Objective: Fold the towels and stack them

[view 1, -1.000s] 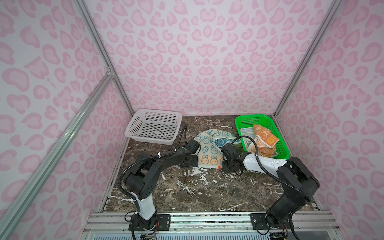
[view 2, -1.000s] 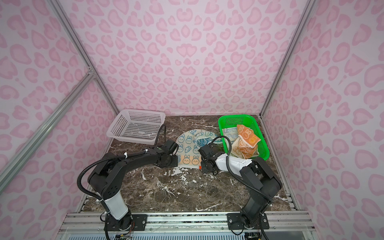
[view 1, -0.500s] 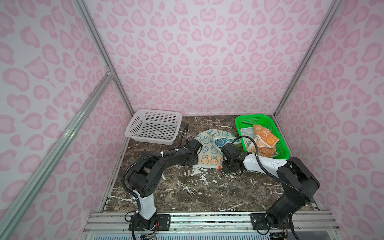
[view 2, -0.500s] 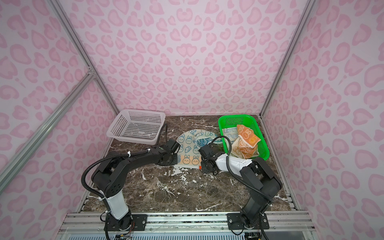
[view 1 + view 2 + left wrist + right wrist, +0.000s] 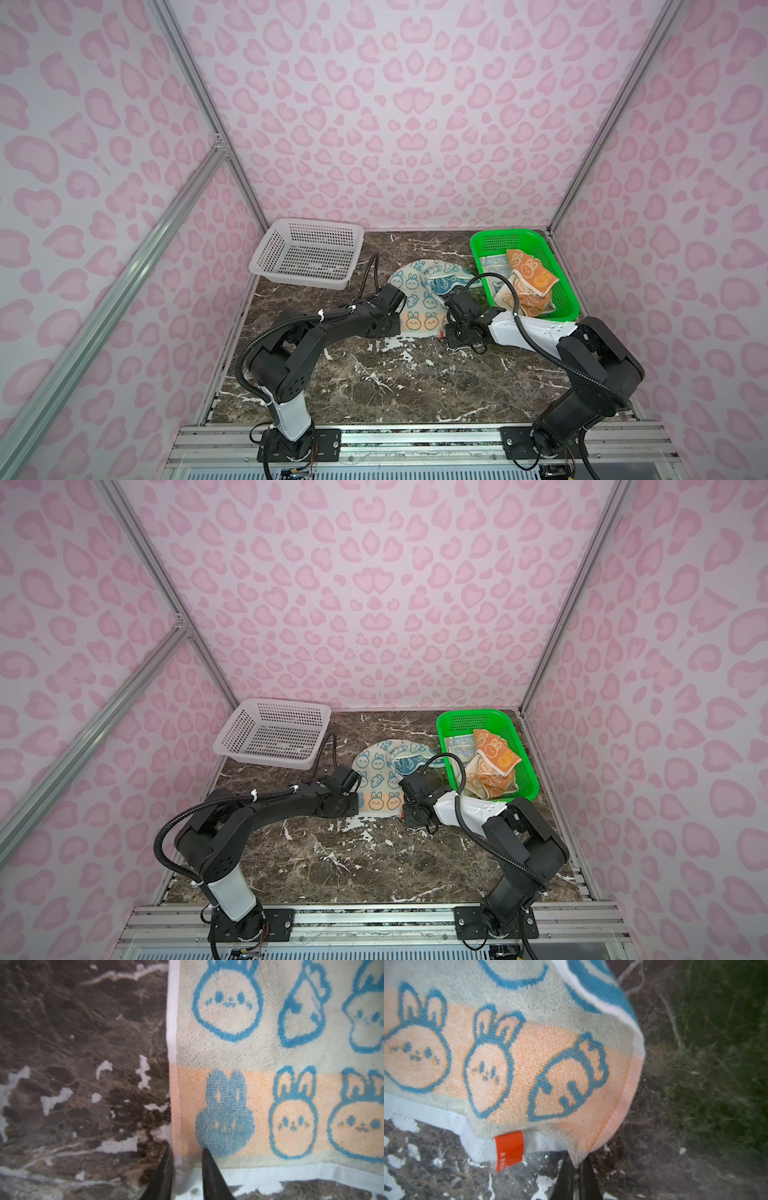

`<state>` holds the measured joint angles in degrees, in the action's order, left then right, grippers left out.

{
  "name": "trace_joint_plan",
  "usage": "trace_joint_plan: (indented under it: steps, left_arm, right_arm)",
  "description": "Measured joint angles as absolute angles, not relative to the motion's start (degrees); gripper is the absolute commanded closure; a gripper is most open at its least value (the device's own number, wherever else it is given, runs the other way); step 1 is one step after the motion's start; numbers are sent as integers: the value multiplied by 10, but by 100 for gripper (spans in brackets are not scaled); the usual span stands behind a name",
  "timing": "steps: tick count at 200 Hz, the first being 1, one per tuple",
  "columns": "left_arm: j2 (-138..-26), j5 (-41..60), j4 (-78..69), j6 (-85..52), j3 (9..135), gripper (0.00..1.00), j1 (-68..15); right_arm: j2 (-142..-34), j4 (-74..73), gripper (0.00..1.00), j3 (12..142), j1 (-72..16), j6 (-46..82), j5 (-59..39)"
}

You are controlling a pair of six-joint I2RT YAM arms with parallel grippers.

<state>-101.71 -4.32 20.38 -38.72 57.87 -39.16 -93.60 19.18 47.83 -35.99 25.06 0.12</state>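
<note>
A white perforated basket [image 5: 308, 258] [image 5: 271, 737] sits at the back left of the surface [image 5: 395, 384] [image 5: 353, 868], near the left wall. A green perforated basket [image 5: 498, 241] [image 5: 467, 720] stands in the back right corner, well apart from the white one. The surface is dark brown marble with pale veins and chipped white patches, seen close in both wrist views [image 5: 72, 1043] [image 5: 675, 1147]. Pink walls [image 5: 395, 104] [image 5: 374, 575] printed with darker pink blotches enclose three sides, met by aluminium posts [image 5: 210, 112] [image 5: 158, 592]. A slotted aluminium rail [image 5: 415, 441] [image 5: 374, 921] runs along the front edge.
</note>
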Motion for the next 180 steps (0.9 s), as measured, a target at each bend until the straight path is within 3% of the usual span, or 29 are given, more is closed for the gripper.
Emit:
trace_joint_plan:
  steps: [180]
  left_arm:
    - [-1009,-64,293,-415,593,66,-417]
  right_arm:
    - [-918,162,100,452,-362,259,-1]
